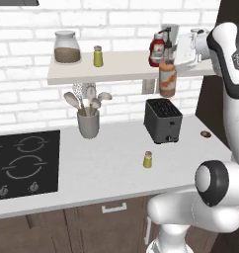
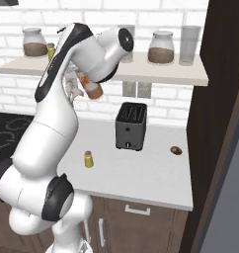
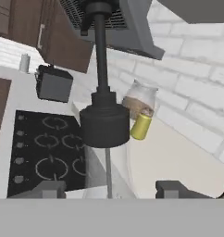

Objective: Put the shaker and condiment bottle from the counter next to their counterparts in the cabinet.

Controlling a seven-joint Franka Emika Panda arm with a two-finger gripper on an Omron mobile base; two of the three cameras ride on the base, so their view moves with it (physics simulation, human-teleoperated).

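Observation:
My gripper (image 1: 173,50) is shut on the slim clear neck of the condiment bottle (image 1: 167,79), an orange bottle with a white label. The bottle hangs in the air before the front edge of the cabinet (image 1: 116,69), just right of the red ketchup bottle (image 1: 156,49). In the hand view its black spout (image 3: 102,51) rises between my fingertips (image 3: 52,189). From the right it shows tilted under the arm (image 2: 93,89). The olive shaker (image 1: 147,159) stands on the counter in front of the toaster. Its brighter twin (image 1: 98,56) stands on the shelf beside a jar.
A dark toaster (image 1: 162,120) stands below the held bottle. A grey utensil holder (image 1: 88,123) is at the back of the counter and a black cooktop (image 1: 22,163) at the left. Glass jars (image 2: 161,48) stand on the shelf. A small brown object (image 1: 205,134) lies at the right.

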